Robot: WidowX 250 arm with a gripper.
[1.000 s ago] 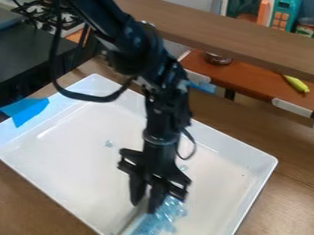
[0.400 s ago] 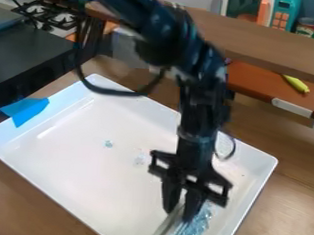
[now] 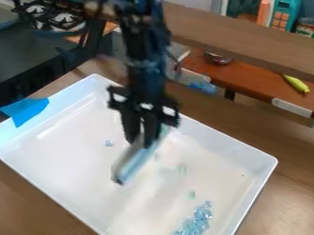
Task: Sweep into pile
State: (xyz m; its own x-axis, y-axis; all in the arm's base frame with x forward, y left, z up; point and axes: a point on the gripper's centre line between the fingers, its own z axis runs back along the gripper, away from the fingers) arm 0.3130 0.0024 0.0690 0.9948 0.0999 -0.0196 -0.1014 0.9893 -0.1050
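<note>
A white tray point(image 3: 67, 159) sits on a wooden surface point(image 3: 31, 194), beneath and around the black tool point(image 3: 140, 140). Far to the tool's left, blue tape point(image 3: 26, 110) folds over the tray's edge, while a stove point(image 3: 51, 15) stands farther back. Nearer on the left, slightly below the tool's tips, a small blue clump point(image 3: 109, 143) lies on the tray floor. At center, the tool grips a scraper point(image 3: 132, 163), fingers drawn close together around its upper end; the strip slants down and leftward, and whether its lower end touches the tray cannot be told. To the tool's lower right, faint greenish bits point(image 3: 192, 194) dot the tray, and beyond them the pile point(image 3: 193, 229) of glassy blue pieces stretches toward the near edge, well apart from the scraper. Behind the tool on its right are a round bowl point(image 3: 217, 58) and, farther right, a yellow banana point(image 3: 296, 84).
</note>
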